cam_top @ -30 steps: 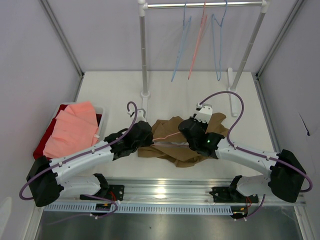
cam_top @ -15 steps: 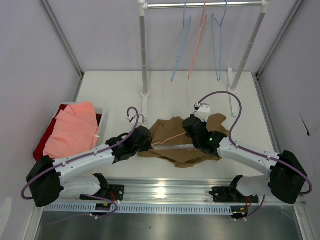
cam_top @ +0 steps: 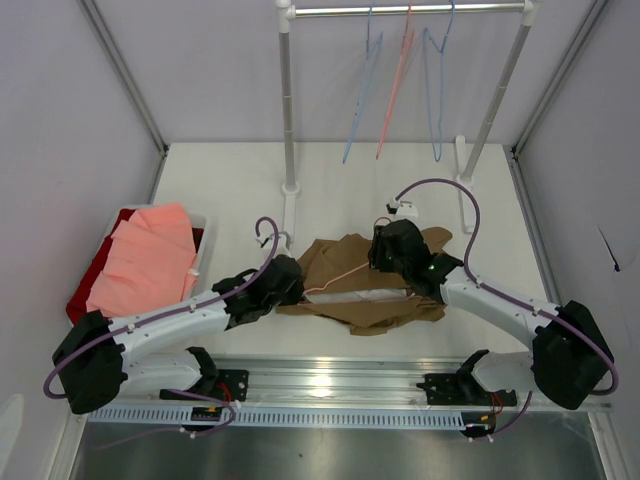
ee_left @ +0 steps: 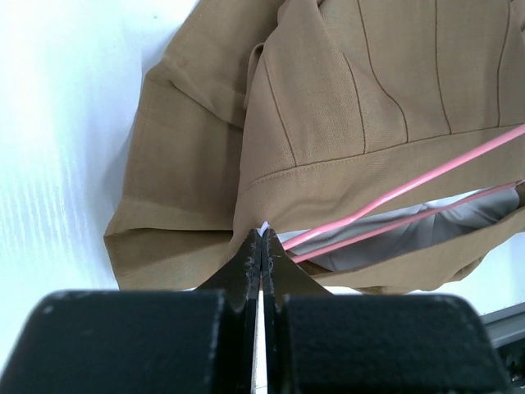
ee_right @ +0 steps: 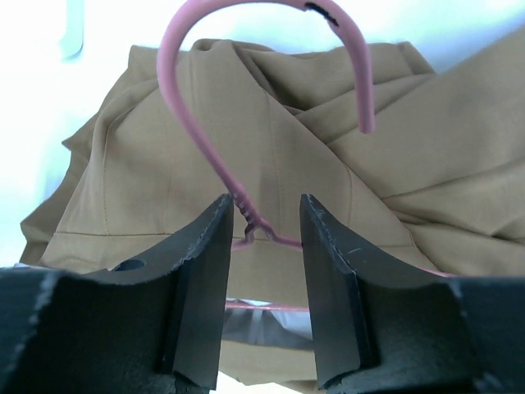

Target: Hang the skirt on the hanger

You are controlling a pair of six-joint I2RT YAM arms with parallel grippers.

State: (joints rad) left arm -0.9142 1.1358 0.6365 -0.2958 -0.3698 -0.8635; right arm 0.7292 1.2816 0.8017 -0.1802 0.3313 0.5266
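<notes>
The tan-brown skirt (cam_top: 350,295) lies crumpled on the table between my arms, its white lining (ee_left: 426,230) showing at the waist opening. The thin pink hanger (cam_top: 338,275) lies partly inside the waist, and its wires (ee_left: 410,185) run out of the opening. My left gripper (cam_top: 296,284) is shut on the waistband corner (ee_left: 262,234) of the skirt (ee_left: 344,98). My right gripper (ee_right: 262,215) stands open over the skirt (ee_right: 271,139), with the hanger's twisted neck (ee_right: 246,215) between its fingers. The hook (ee_right: 205,49) curves up beyond them.
A clothes rail (cam_top: 410,10) on two white posts stands at the back, with two blue hangers (cam_top: 437,90) and a pink one (cam_top: 395,90) hanging from it. At the left, a bin (cam_top: 198,245) holds a salmon-pink folded garment (cam_top: 145,260) and red cloth (cam_top: 85,290).
My right gripper has opened and released the hanger's neck, moving a little lower. My left gripper stayed shut on the skirt and shifted slightly down.
</notes>
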